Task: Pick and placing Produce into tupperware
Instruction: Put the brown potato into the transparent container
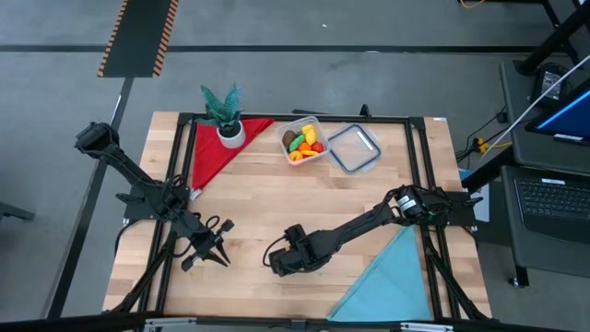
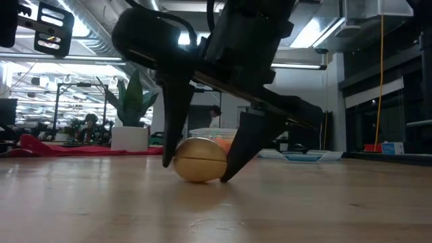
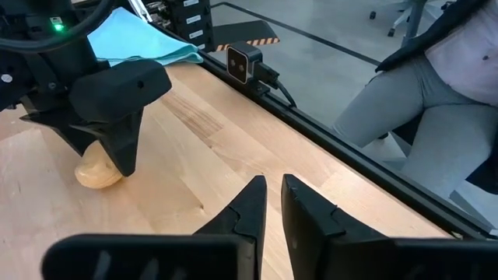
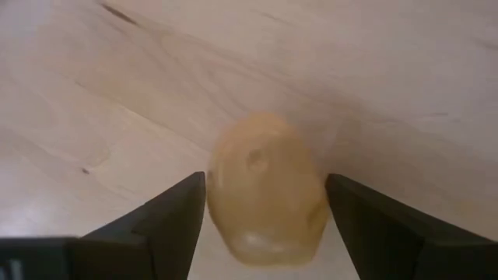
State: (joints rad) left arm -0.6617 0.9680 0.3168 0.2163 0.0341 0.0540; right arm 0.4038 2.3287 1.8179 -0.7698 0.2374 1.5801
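Observation:
A tan, potato-like piece of produce (image 2: 199,160) lies on the wooden table near its front middle. My right gripper (image 4: 264,233) stands over it, pointing steeply down and open, with one finger (image 2: 172,128) on either side of the piece (image 4: 268,190). In the high view the gripper (image 1: 281,261) hides it. The tupperware (image 1: 297,122) sits at the far middle and holds several coloured produce pieces (image 1: 304,143). My left gripper (image 3: 272,187) waits at the front left (image 1: 221,247), its fingers nearly together and holding nothing. My right gripper's fingers (image 4: 167,214) flank the tan piece's two sides from above, their tips down at the table. The gaps are so narrow that I cannot tell whether they touch it. The piece rests on the table.
A clear lid with a blue rim (image 1: 354,148) lies right of the tupperware. A potted plant (image 1: 224,115) stands on a red cloth (image 1: 214,157) at the far left. A light blue cloth (image 1: 387,286) covers the front right corner. A seated person (image 3: 436,101) is beyond the table edge.

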